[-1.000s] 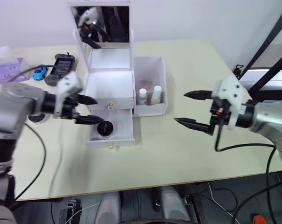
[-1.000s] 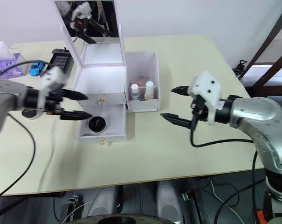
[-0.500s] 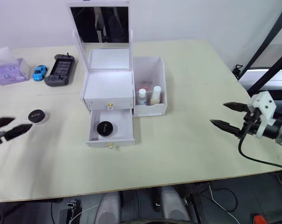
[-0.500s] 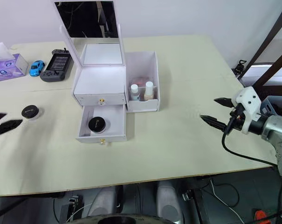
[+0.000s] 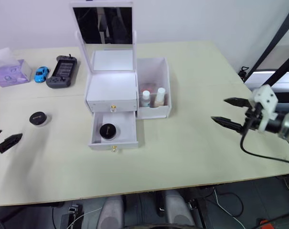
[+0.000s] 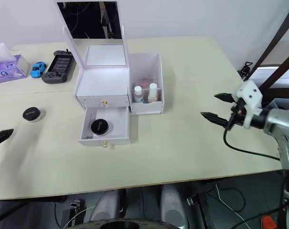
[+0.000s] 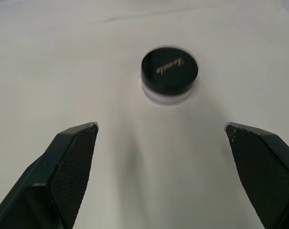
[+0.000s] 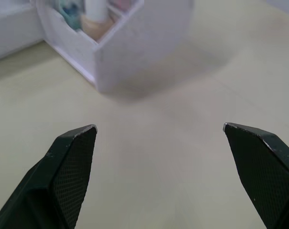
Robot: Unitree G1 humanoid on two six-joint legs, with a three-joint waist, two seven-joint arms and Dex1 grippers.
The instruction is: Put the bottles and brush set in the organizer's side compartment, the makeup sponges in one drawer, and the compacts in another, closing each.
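left gripper (image 7: 161, 131): fingers spread wide, holding nothing, low over the table (image 5: 192, 143) at its left edge.
right gripper (image 5: 229, 110): fingers spread wide, holding nothing, above the table's right side, tips aimed toward the organizer.
organizer (image 5: 127, 102): well apart from both grippers, between them, mirror lid (image 5: 103, 24) upright; top drawer (image 5: 112, 104) shut, bottom drawer (image 5: 113, 131) pulled out.
side compartment (image 5: 154, 93): on the organizer side that faces the right gripper; ahead and to the left of that gripper's fingers in the right wrist view, clear gap of bare table between.
bottles (image 5: 153, 97): 2 white-capped, upright inside the side compartment, side by side.
brush set: something pink behind the bottles in the compartment; can't tell what it is.
compact in drawer (image 5: 107, 130): 1 black round case lying flat in the open bottom drawer, far from both grippers.
compact on table (image 7: 169, 71): 1 black round case with pale script on the lid, flat on the table, straight ahead of the left gripper between its 2 finger lines, not touched.
game console (image 5: 61, 71): far side of the table, beyond the loose compact from the left gripper.
toy car (image 5: 40, 74): blue, just beside the console.
tissue pack (image 5: 10, 72): purple, next to the car.
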